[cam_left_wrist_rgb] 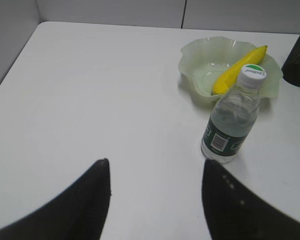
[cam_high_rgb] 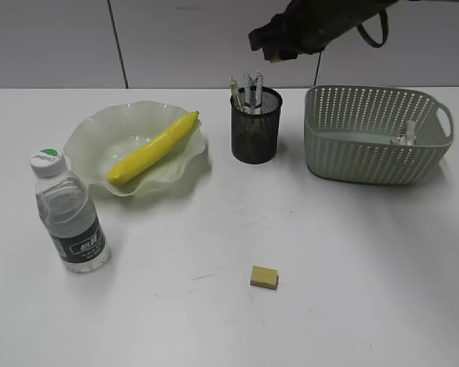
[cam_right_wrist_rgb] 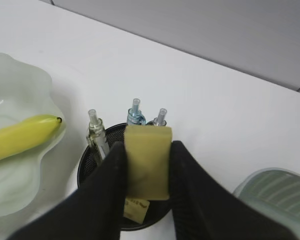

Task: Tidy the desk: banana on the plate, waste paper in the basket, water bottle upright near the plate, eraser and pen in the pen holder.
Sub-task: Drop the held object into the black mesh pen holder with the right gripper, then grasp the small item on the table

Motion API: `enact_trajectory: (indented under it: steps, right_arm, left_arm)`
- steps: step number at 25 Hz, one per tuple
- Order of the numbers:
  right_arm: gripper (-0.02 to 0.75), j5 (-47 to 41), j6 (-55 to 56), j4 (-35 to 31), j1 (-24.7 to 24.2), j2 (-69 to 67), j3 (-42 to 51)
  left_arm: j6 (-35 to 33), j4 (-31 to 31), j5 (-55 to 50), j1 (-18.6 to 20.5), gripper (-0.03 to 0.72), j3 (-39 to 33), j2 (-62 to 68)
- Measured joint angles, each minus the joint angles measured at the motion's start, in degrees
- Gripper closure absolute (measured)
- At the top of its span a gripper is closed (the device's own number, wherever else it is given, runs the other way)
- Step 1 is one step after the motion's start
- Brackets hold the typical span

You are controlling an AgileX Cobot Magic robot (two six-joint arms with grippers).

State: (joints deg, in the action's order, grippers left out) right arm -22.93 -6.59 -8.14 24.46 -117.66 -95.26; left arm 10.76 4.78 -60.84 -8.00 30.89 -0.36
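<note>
- The desk [cam_high_rgb: 352, 275] is a plain white, smooth tabletop, and a pale grey panelled wall [cam_high_rgb: 176, 38] with dark seams runs behind its far edge.
- One banana [cam_high_rgb: 153, 147] lies in the plate [cam_high_rgb: 88, 130] at the far left; its long axis runs on a slant, with the dark-tipped end pointing far and right and the other end near and left.
- One water bottle [cam_high_rgb: 67, 214] stands upright just near and left of the plate, cap up.
- One pen holder [cam_high_rgb: 255, 126] stands in the far middle, between the plate and the basket [cam_high_rgb: 367, 157]; three pens [cam_high_rgb: 247, 90] stand in it, tops up.
- One scrap of waste paper [cam_high_rgb: 407, 134] lies inside the basket at its right end.
- Three erasers show: a tan eraser on the desk [cam_high_rgb: 265, 277] lies near the middle, well apart from everything, a second eraser [cam_right_wrist_rgb: 147, 160] is pinched upright between the fingers of the right gripper [cam_right_wrist_rgb: 147, 167], directly above the pen holder's mouth, and a third lies inside the pen holder.
- The left gripper [cam_left_wrist_rgb: 155, 172] hangs over bare desk at the left with its fingers wide apart and nothing between them.
</note>
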Motion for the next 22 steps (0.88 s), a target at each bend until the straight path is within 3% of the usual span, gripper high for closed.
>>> enact_trajectory:
  steps: [2,5,8,14,22]
  right_arm:
    - [0.464,-1.8,-0.1,-1.0,0.0,-2.5,-2.6]
    - [0.271,-3.5,-0.2,-1.8,0.0,-3.5,-3.9]
    - [0.199,-5.4,-0.3,-1.8,0.0,-3.3,-4.0]
    - [0.227,-10.7,-1.6,-1.6,0.0,3.7,0.3]
    - [0.283,-7.6,-2.1,2.9,0.0,30.6,32.4]
  left_arm:
    - [0.0,0.0,0.0,0.0,0.253,0.0,0.0]
    - [0.0,0.0,0.0,0.0,0.253,0.0,0.0]
    - [0.0,0.0,0.0,0.0,0.253,0.0,0.0]
    - [0.0,0.0,0.0,0.0,0.253,0.0,0.0]
    - [0.0,0.0,0.0,0.0,0.253,0.0,0.0]
